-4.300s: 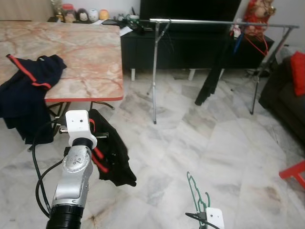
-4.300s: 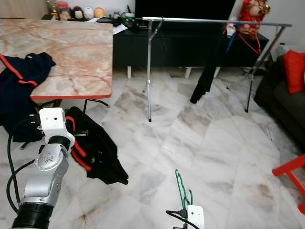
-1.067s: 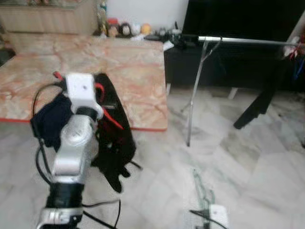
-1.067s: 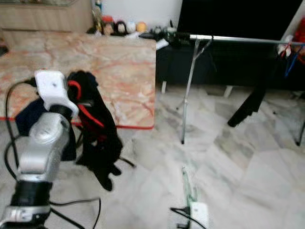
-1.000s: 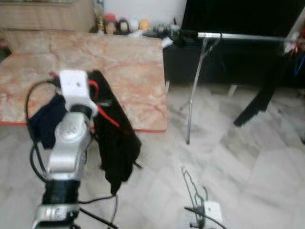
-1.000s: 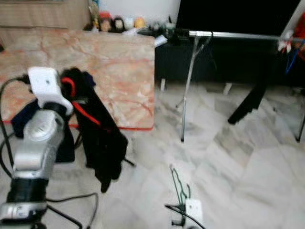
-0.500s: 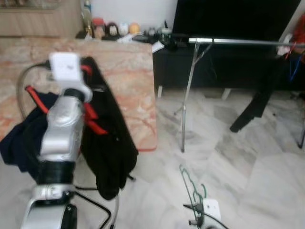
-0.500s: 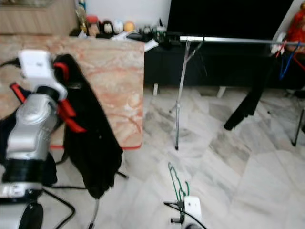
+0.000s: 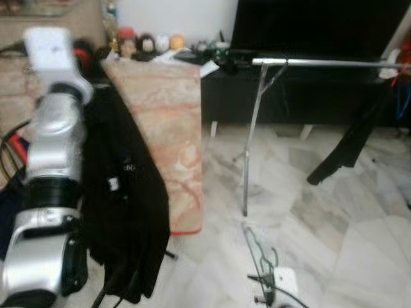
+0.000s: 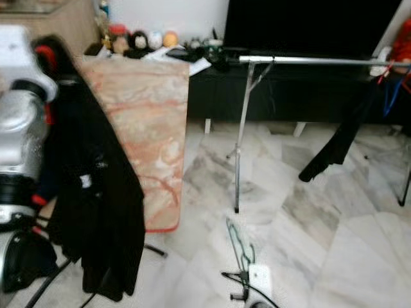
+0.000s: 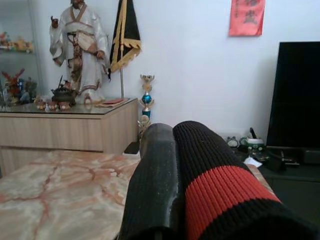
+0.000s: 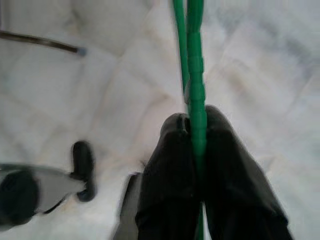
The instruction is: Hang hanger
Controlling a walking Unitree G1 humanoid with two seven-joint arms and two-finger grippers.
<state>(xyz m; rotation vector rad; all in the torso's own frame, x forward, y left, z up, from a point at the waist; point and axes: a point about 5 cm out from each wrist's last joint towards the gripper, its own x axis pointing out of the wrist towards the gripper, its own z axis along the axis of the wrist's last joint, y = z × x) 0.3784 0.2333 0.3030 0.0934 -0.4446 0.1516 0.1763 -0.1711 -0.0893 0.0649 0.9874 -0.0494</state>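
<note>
Raised left gripper pinches black garment, hiding table; right gripper clamps green hanger

Soft, even indoor light fills the room, with no hard shadows. Both head views are smeared by motion blur, worst on the near left arm. The right wrist view is blurred throughout; the left wrist view is sharp beyond its near, unfocused foreground.

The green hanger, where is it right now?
The green hanger is low in the head views, pinched in the right gripper above the marble floor, near the clothes rack.
</note>
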